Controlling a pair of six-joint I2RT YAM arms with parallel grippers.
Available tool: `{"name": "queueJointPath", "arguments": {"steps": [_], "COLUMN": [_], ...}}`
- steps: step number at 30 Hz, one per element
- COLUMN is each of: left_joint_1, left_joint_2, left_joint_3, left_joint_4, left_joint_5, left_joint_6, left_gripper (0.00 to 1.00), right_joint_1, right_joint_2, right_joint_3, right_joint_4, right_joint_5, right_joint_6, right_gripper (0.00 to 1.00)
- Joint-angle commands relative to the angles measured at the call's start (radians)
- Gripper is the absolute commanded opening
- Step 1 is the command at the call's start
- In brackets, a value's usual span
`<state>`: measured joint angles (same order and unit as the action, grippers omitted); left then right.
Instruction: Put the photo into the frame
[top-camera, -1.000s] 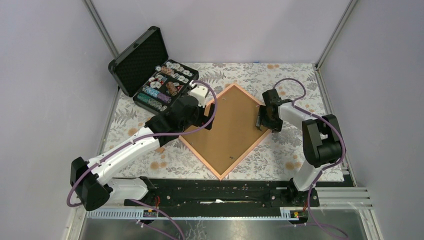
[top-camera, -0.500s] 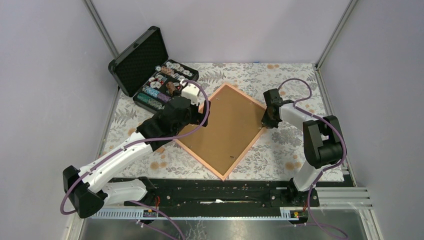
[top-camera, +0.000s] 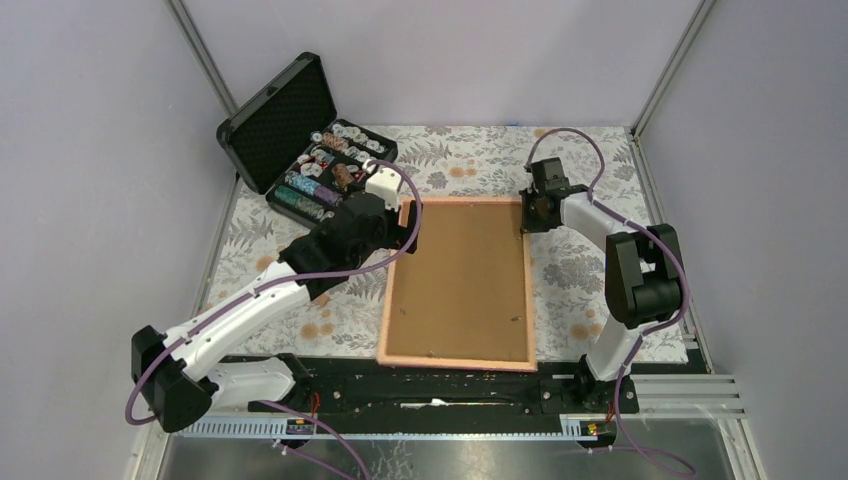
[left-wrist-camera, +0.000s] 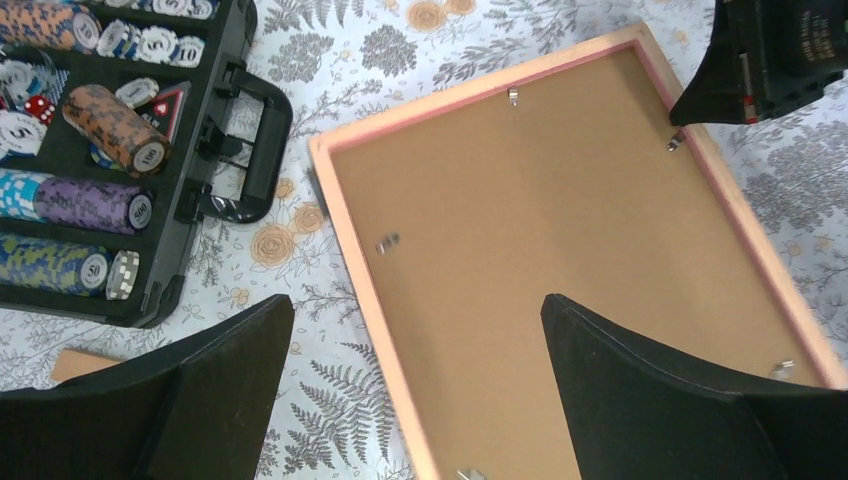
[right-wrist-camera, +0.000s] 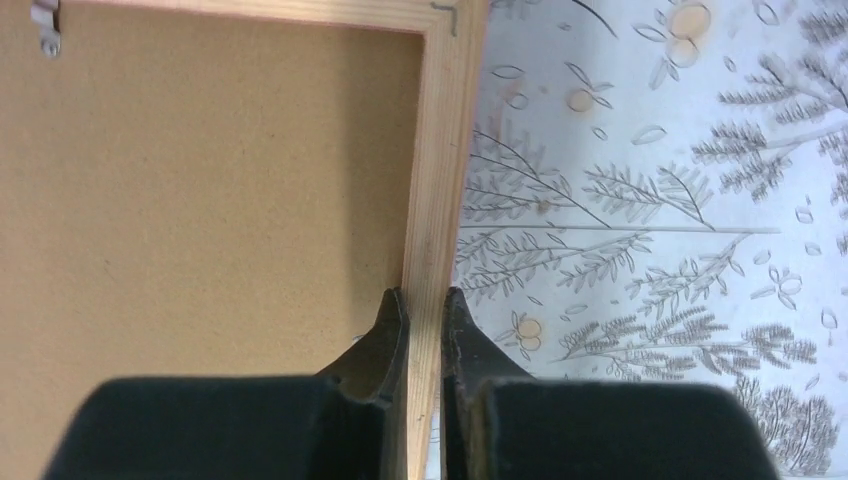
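Note:
The frame (top-camera: 455, 366) lies face down, square to the table, its brown backing board (top-camera: 460, 280) up with small metal clips along the edges. My right gripper (top-camera: 527, 212) is shut on the frame's right border near the far right corner; in the right wrist view the fingers (right-wrist-camera: 395, 330) pinch the pale wooden strip (right-wrist-camera: 445, 150) from both sides. My left gripper (left-wrist-camera: 415, 305) hangs wide open above the frame's left border (left-wrist-camera: 350, 240), holding nothing. The photo is out of view.
An open black case (top-camera: 300, 140) with rolls of poker chips (left-wrist-camera: 115, 125) stands at the far left, close to the frame's far left corner. The floral cloth (top-camera: 590, 290) covers the table. Grey walls close in on three sides.
The frame has swung from a diamond position to lie square with the table. My right gripper closed on its right border and moved farther back. The left arm pulled slightly left.

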<state>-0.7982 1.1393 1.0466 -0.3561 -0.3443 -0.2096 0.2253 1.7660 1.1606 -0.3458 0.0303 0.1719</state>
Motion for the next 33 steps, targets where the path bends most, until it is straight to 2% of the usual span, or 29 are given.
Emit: {"name": "queueJointPath", "arguments": {"steps": [1,2,3,5,6,9,14,16,18,23,26,28,30,33], "left_joint_1": [0.019,0.022,0.022,0.023,0.022,0.023,0.046,0.058,0.074,0.103,0.103,0.104,0.103,0.104], "left_joint_2": [0.05,0.058,0.061,0.065,0.066,0.079,0.078,0.074,0.073,0.082,0.074,0.067,0.062,0.057], "left_joint_3": [0.025,0.027,0.028,0.023,0.017,0.041,0.022,-0.034,-0.115,-0.291,-0.327,-0.325,-0.303,-0.267], "left_joint_4": [0.015,0.011,0.006,-0.001,-0.003,-0.066,-0.138,-0.138,-0.107,0.017,0.062,0.063,0.051,0.019], "left_joint_5": [0.002,0.0,0.0,-0.014,-0.018,-0.022,0.06,0.107,0.16,0.329,0.365,0.355,0.348,0.348], "left_joint_6": [-0.046,-0.055,-0.064,-0.093,-0.106,-0.164,-0.234,-0.283,-0.34,-0.477,-0.506,-0.504,-0.492,-0.466], "left_gripper": [0.99,0.99,0.99,0.99,0.99,0.99,0.99,0.99,0.99,0.99,0.99,0.98,0.98,0.98], "right_joint_1": [0.008,0.008,0.008,0.008,0.007,0.008,0.008,0.008,0.007,0.012,0.018,0.019,0.018,0.018], "right_joint_2": [-0.033,-0.01,0.015,0.043,0.042,-0.01,-0.223,-0.267,-0.276,-0.205,-0.144,-0.088,-0.019,0.09], "right_joint_3": [0.025,0.073,0.125,0.211,0.234,0.226,-0.061,-0.159,-0.221,-0.269,-0.269,-0.234,-0.16,0.016], "right_joint_4": [0.12,0.093,0.037,-0.085,-0.135,-0.267,-0.213,-0.176,-0.135,-0.043,0.038,0.086,0.096,0.031], "right_joint_5": [-0.13,-0.098,-0.065,0.046,0.091,0.1,-0.065,-0.083,-0.077,-0.079,-0.051,-0.038,0.013,0.018], "right_joint_6": [-0.205,-0.185,-0.164,-0.081,-0.037,0.072,0.198,0.215,0.222,0.257,0.272,0.269,0.259,0.162], "right_gripper": [0.16,0.41,0.55,0.76,0.82,0.87,0.87,0.85,0.79,0.56,0.36,0.21,0.11,0.05]}}
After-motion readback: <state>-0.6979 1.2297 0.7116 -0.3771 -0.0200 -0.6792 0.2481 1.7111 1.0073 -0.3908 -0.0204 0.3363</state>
